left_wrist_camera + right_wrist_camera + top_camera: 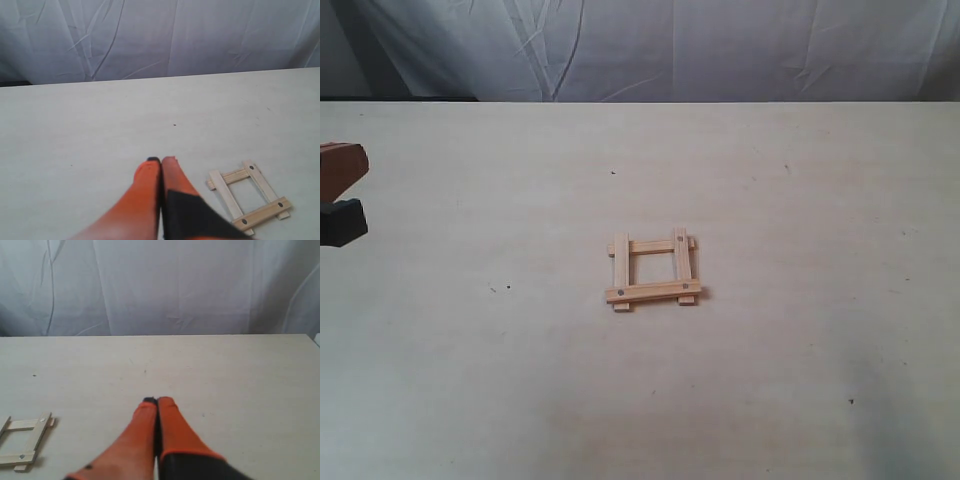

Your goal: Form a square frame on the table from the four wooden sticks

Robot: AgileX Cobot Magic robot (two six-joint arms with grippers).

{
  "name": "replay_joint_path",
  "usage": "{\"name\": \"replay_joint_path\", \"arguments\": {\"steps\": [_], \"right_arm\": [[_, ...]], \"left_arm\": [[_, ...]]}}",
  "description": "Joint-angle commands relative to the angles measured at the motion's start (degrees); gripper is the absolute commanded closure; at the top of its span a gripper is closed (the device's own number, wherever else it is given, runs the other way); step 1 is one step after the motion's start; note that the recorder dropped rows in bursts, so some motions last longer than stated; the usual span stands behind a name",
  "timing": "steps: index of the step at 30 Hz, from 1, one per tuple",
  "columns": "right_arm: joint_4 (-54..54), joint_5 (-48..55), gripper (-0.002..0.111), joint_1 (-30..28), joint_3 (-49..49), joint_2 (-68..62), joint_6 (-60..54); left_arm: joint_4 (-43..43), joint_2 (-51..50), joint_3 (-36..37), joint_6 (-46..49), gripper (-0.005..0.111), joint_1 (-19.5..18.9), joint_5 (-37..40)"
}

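The four wooden sticks form a square frame (653, 270) lying flat near the middle of the table (800, 380); two strips run crosswise, and two lie along them, their ends jutting past the corners. The same square frame (248, 196) lies to one side of my left gripper (161, 160), apart from it. The left gripper is shut and holds nothing. My right gripper (157, 400) is also shut and empty, with the square frame (25, 441) well off to its side. In the exterior view only part of the left arm (340, 190) shows at the left edge.
A white cloth backdrop (650, 45) hangs behind the table's far edge. A few tiny dark specks (613, 172) dot the table. Bare tabletop surrounds the frame on all sides.
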State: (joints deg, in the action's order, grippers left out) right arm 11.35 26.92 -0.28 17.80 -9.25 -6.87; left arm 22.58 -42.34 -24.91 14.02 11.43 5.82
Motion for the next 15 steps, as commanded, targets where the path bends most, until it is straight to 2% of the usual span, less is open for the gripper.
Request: {"name": "replay_joint_path", "arguments": {"steps": [1, 9, 15], "right_arm": [[-9.7, 0.2, 0.109, -0.4, -1.1, 1.4, 10.3], [-13.2, -2.5, 0.109, -0.4, -8.0, 2.8, 12.7], [-13.2, -2.9, 0.109, -0.4, -10.8, 7.6, 9.2]], "left_arm": [[-0.3, 0.3, 0.2, 0.1, 0.107, 0.1, -0.3], [-0.3, 0.3, 0.2, 0.1, 0.107, 0.1, -0.3], [-0.3, 0.3, 0.2, 0.1, 0.107, 0.1, -0.3]]}}
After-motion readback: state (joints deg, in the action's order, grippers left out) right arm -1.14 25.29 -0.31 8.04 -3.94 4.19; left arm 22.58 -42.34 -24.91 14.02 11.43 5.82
